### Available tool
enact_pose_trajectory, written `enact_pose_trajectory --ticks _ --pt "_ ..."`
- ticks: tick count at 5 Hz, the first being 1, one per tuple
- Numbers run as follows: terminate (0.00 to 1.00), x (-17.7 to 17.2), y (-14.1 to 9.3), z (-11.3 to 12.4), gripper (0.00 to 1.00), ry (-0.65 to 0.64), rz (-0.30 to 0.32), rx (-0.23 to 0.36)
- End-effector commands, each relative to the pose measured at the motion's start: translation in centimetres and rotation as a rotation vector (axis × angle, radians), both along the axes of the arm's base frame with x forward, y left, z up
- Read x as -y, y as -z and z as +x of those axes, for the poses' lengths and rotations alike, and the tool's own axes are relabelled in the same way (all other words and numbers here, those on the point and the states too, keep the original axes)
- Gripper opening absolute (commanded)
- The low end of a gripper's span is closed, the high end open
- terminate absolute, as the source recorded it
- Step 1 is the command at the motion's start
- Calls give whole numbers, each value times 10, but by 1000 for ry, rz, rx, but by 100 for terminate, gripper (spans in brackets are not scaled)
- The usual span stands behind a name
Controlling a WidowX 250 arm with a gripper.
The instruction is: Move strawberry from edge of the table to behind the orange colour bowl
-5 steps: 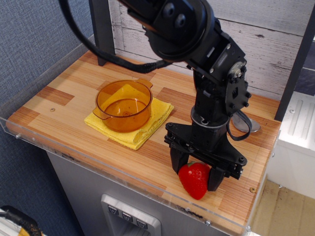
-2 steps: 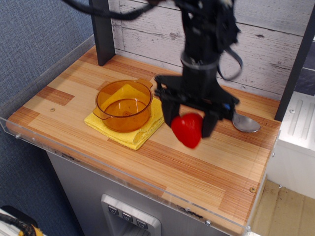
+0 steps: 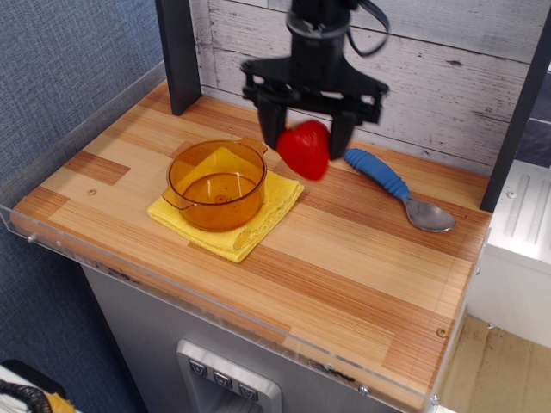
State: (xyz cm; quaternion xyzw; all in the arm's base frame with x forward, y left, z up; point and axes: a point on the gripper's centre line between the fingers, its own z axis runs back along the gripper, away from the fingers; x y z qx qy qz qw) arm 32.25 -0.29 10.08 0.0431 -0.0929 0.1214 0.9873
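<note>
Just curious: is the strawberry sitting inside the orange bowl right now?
No, the strawberry is held in the hand, above the table beside the orange bowl.

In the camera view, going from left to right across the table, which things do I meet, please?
orange colour bowl on the yellow cloth → strawberry held in the gripper → blue-handled spoon

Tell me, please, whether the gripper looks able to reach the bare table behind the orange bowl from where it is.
Probably yes. The gripper, shut on the strawberry, hangs beside the orange bowl, and the table behind it looks bare. The spoon lies off to the other side.
</note>
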Motion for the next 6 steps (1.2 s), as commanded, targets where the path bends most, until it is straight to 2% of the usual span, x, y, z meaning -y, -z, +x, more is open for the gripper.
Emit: enact_pose_trajectory --ticks 1,3,4,5,6 --pt "0 -53 -24 8 0 -96 74 78" --pt "0 -93 -12 20 0 -201 133 120" --pt "0 -108 -2 20 0 -231 125 186" --pt "0 -117 11 29 0 -243 80 249" --pt "0 -120 20 40 0 -223 69 238"
